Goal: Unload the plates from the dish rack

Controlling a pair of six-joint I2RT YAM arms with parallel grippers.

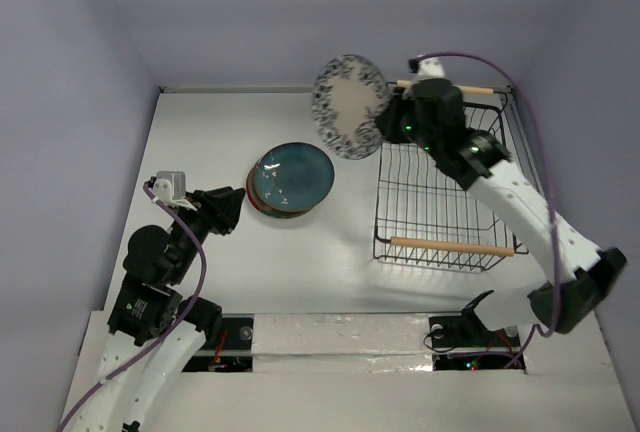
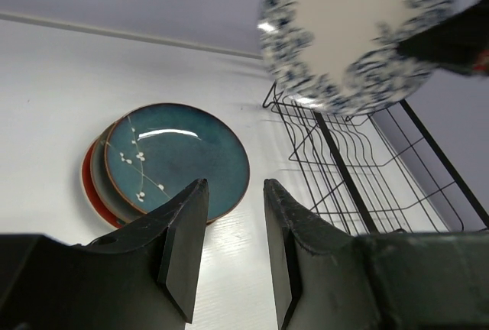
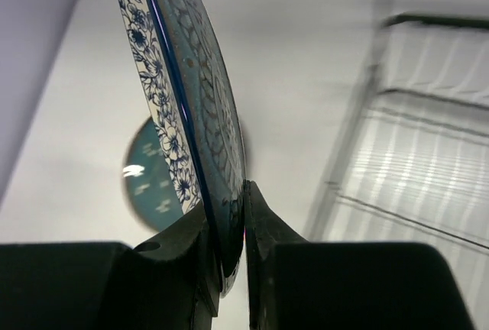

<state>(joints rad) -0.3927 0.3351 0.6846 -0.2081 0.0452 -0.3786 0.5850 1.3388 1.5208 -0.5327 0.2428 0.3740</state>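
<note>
My right gripper (image 1: 392, 112) is shut on the rim of the white plate with the blue floral rim (image 1: 348, 104) and holds it in the air, left of the black wire dish rack (image 1: 440, 177). In the right wrist view the plate (image 3: 183, 93) stands edge-on between my fingers. The rack shows no plates in it. A stack of plates lies on the table left of the rack, the dark teal plate (image 1: 291, 176) on top; a grey and a red rim (image 2: 90, 189) show beneath it. My left gripper (image 1: 232, 208) is open and empty, just left of the stack.
The rack has two wooden rod handles, one near (image 1: 450, 245) and one far (image 1: 480, 90). Walls close the table at the back and both sides. The held plate hangs above the table between stack and rack (image 2: 355, 32).
</note>
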